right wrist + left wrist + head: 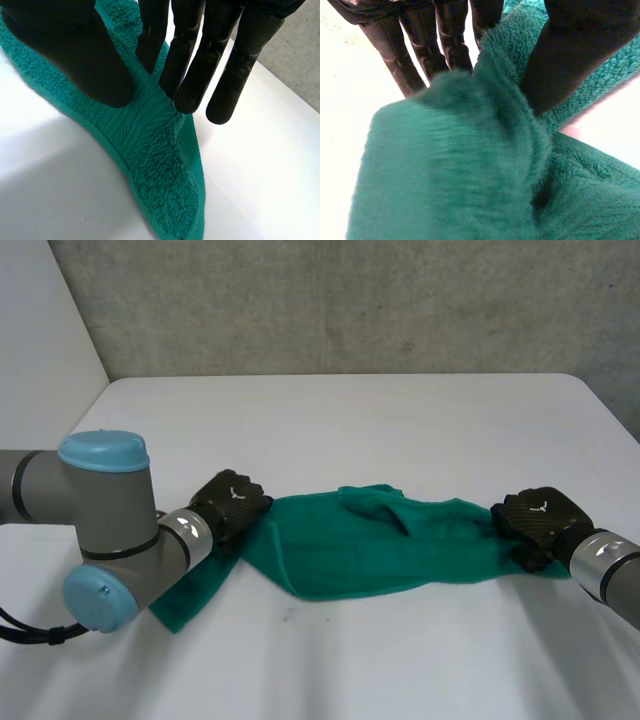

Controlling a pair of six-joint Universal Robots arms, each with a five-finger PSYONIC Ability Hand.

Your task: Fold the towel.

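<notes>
A green towel (pixel 380 550) lies bunched in a long strip across the white table (pixel 350 420), with one corner trailing toward my left arm. My left hand (pixel 230 502) sits at the strip's left end. In the left wrist view its fingers (pixel 422 47) and thumb (pixel 570 60) pinch a raised ridge of towel (pixel 460 175) between them. My right hand (pixel 535 520) is at the right end. There the thumb (pixel 80 60) presses one side of a towel (pixel 155 165) fold and the fingers (pixel 200 70) close on the other side.
The table's far edge meets a grey wall (pixel 350 300). Bare white tabletop lies behind the towel and in front of it (pixel 380 660).
</notes>
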